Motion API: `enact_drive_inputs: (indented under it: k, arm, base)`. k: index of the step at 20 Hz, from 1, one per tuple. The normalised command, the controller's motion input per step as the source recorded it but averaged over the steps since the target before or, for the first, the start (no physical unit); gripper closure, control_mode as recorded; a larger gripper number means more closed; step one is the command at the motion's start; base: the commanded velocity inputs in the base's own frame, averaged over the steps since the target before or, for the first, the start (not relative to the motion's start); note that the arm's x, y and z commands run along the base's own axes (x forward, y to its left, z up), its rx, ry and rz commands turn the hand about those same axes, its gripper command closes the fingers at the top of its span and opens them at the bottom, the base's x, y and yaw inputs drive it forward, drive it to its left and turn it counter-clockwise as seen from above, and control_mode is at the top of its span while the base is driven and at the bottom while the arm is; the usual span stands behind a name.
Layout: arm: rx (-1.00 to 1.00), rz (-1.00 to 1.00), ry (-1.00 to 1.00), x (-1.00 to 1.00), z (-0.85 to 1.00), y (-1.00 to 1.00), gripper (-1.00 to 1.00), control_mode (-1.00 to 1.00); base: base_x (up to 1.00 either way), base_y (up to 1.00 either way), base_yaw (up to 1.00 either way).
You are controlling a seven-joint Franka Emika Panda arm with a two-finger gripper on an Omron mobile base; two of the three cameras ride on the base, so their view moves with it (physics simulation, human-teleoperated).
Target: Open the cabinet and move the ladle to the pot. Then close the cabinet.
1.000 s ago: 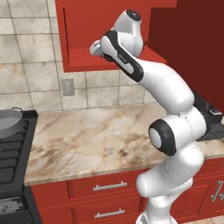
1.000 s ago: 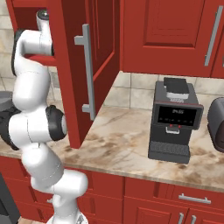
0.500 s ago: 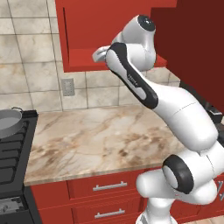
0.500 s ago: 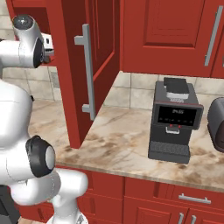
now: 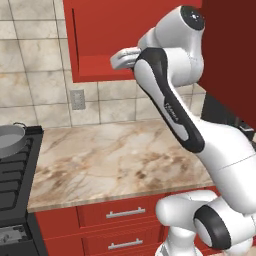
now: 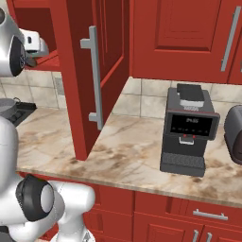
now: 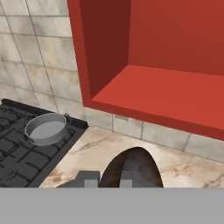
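Note:
The red cabinet (image 5: pixel 100 40) stands open with a bare shelf (image 7: pixel 175 94). Its door (image 6: pixel 78 71), with the long silver handle (image 6: pixel 94 82), swings out over the counter. My gripper (image 5: pixel 114 61) hovers just in front of the shelf's lower edge and is shut on the ladle. The ladle's dark brown bowl (image 7: pixel 133 168) shows just past the fingertips (image 7: pixel 91 178) in the hand view. Down to the left, the grey pot (image 7: pixel 46 128) sits on the stove, and it also shows as the pot (image 5: pixel 10 140) at the left edge of the left base view.
A black gas stove (image 5: pixel 12 180) adjoins the marble counter (image 5: pixel 115 160). A black coffee machine (image 6: pixel 189 130) and a dark rounded appliance (image 6: pixel 235 134) stand on the counter to the right. A wall outlet (image 5: pixel 76 99) sits under the cabinet. Red drawers (image 5: pixel 122 215) line the front.
The arm's elbow and forearm have swung down and to the right in the left base view. The hand has stayed near the cabinet's front lower edge, still shut on the ladle.

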Motion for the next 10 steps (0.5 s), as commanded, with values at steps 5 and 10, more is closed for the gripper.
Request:
enact_drive_inputs:
  k: [5, 10]
  arm:
    - [0.00, 0.00, 0.21, -0.97, 0.07, 0.00, 1.00, -1.00]
    - [0.00, 0.00, 0.22, -0.85, -0.04, 0.00, 1.00, -1.00]
  base:
    - [0.00, 0.00, 0.00]
    - [0.00, 0.00, 0.00]
